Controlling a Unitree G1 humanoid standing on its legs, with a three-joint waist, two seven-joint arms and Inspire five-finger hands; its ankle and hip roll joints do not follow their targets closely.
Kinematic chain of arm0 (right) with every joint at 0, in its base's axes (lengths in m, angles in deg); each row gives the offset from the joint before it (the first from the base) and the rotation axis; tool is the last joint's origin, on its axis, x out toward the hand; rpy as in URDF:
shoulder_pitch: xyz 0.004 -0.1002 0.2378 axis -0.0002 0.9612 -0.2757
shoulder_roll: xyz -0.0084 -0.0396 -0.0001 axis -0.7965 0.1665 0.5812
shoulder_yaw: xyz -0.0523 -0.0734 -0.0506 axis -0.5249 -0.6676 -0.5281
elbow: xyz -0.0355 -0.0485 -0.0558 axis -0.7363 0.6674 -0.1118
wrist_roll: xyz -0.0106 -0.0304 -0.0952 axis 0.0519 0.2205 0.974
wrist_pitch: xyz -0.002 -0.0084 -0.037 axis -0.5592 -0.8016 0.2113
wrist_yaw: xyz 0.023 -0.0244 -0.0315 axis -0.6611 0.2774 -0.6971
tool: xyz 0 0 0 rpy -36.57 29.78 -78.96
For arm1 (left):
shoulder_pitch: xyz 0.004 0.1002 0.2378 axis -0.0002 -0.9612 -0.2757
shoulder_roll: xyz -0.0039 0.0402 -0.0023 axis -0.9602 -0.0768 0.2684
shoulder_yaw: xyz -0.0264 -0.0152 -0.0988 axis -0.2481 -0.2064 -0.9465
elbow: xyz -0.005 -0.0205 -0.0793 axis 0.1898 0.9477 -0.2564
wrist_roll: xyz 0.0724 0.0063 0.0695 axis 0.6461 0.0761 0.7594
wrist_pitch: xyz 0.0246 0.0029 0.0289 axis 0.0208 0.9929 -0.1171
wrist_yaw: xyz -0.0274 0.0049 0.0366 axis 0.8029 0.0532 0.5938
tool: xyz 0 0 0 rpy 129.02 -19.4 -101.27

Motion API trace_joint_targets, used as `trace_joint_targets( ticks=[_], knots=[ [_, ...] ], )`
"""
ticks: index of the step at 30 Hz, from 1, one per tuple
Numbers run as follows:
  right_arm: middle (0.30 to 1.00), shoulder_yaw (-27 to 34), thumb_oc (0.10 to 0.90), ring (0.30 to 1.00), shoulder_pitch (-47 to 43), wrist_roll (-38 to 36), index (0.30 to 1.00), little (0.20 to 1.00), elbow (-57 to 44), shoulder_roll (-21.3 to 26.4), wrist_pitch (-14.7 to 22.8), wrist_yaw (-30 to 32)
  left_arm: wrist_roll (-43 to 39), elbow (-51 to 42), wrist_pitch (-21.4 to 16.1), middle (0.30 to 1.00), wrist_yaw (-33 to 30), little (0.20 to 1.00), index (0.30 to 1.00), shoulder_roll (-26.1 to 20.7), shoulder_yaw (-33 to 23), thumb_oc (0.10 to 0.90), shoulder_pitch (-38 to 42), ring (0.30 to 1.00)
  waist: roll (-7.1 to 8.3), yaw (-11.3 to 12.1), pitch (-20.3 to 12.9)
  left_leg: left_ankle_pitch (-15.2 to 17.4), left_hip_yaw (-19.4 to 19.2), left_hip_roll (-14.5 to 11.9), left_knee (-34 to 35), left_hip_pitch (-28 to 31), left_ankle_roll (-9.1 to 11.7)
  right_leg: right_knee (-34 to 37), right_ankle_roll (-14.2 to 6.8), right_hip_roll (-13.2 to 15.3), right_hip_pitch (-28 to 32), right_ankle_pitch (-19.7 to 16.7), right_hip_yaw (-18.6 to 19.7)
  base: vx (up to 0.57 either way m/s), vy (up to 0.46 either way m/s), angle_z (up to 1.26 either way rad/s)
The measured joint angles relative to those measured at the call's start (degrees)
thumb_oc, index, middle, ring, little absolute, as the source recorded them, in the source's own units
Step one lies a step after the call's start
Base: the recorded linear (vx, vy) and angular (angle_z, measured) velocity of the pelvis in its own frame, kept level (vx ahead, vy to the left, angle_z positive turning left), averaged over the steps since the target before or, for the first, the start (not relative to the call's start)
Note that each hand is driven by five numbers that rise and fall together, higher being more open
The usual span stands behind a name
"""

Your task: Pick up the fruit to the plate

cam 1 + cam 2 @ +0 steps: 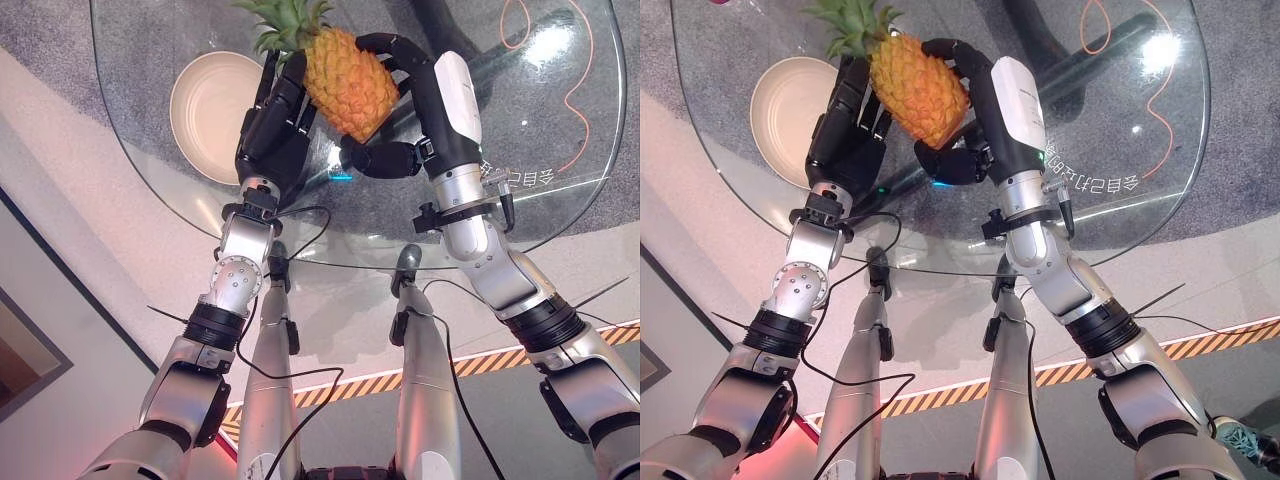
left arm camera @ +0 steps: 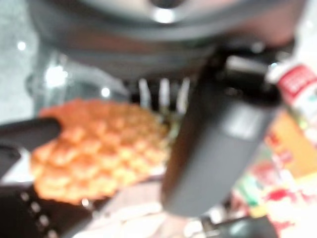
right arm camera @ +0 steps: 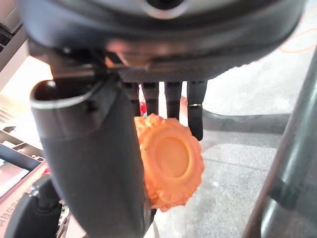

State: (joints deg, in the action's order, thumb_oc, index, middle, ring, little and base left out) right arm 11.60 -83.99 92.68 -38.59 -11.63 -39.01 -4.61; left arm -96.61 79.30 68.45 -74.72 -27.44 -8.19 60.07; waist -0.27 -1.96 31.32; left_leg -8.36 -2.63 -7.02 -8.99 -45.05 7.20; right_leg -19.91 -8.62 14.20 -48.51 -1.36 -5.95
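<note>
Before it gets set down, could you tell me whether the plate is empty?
Empty: the plate shows a bare inside, and the pineapple is beside it between both hands.

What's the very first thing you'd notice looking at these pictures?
The big orange pineapple with its green leafy top, held up over the round glass table. The right hand curls round it from one side while the left hand presses against the other. Just to the left on the table sits a cream plate with nothing on it.
</note>
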Motion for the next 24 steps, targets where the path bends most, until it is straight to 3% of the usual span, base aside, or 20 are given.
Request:
trace_joint_targets(
  ticks=[24],
  knots=[
    [0.3,-0.6,0.1,0.3,-1.1,0.0,0.3,0.2,-1.7,2.8,0.0,-4.7,0.4,0.0,-3.0,0.9,0.3,0.9,0.9,-0.3,-0.2,0.8,-0.6,0.9,0.0,0.1,0.0,0.0,0.0,0.0,0.0,0.0,0.0,0.0,0.0,0.0,0.0,0.0,0.0,0.0,0.0,0.0]
  ],
)
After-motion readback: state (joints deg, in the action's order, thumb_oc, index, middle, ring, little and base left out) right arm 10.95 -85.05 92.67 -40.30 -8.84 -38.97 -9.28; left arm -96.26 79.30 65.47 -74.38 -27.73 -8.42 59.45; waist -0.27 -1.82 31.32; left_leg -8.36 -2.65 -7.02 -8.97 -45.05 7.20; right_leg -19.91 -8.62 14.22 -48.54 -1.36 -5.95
